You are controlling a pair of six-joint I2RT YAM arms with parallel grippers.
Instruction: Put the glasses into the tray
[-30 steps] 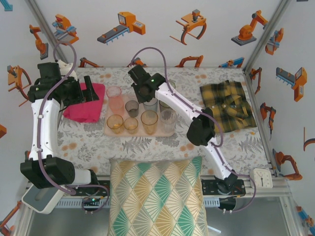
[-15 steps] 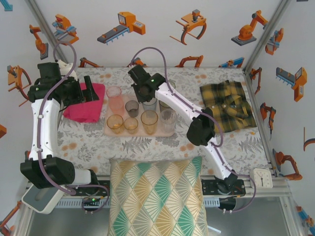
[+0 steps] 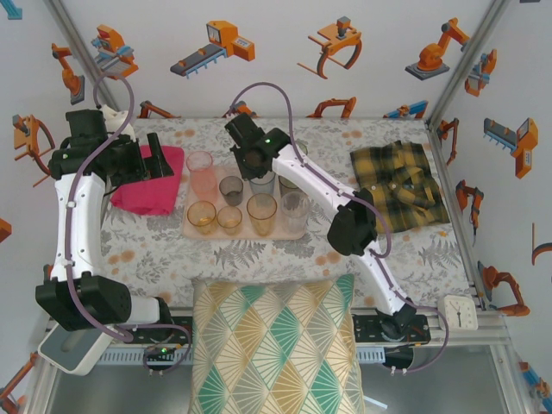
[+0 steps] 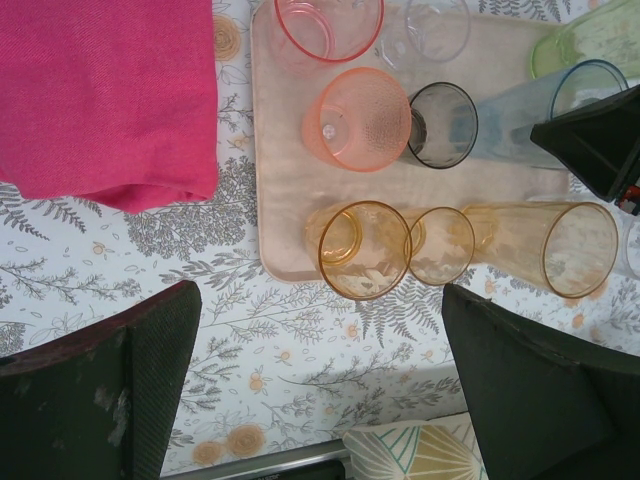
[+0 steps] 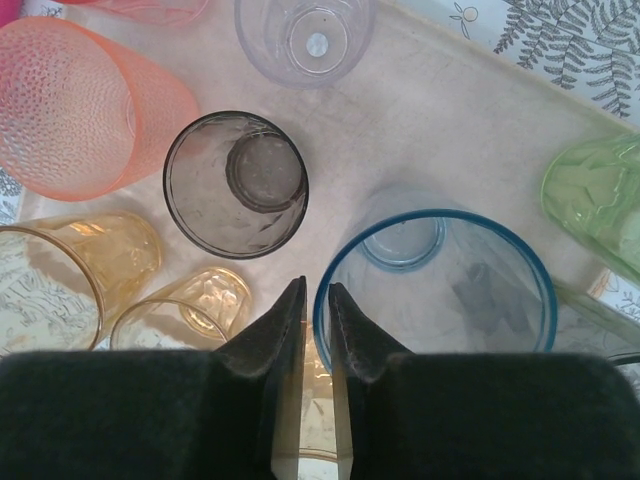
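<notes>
Fern-printed cloth covered the worktop (image 3: 285, 250), which was enclosed by white walls (image 3: 276, 86) printed with orange robot figures. The tray (image 3: 191, 231) was located at the centre of the worktop, between a pink cloth (image 3: 142, 194) on the left and a plaid shirt (image 3: 398, 185) on the right. A patterned cushion (image 3: 276, 345) was positioned at the near edge.

The glasses (image 3: 295, 210) were found upright inside the tray, packed close together. Among them, a tall amber glass (image 4: 570, 248), a wide amber glass (image 4: 363, 250) and a small amber glass (image 4: 440, 245) were lined up along the near side. A coral glass (image 4: 360, 118) was set behind them.

The left hand (image 3: 159, 158) was held above the pink cloth. Its fingers (image 4: 100, 390) were spread wide and nothing was held between them.

The right hand (image 5: 317, 295) was held over the back row of the tray. Its fingers (image 5: 270, 340) were drawn almost together, with a narrow gap left between them. The tips were placed at the rim of the blue glass (image 5: 450, 290), just beside the grey glass (image 5: 235, 185); one finger was seen over the mouth, the other outside it. Whether the wall of the blue glass was pinched could not be determined.
</notes>
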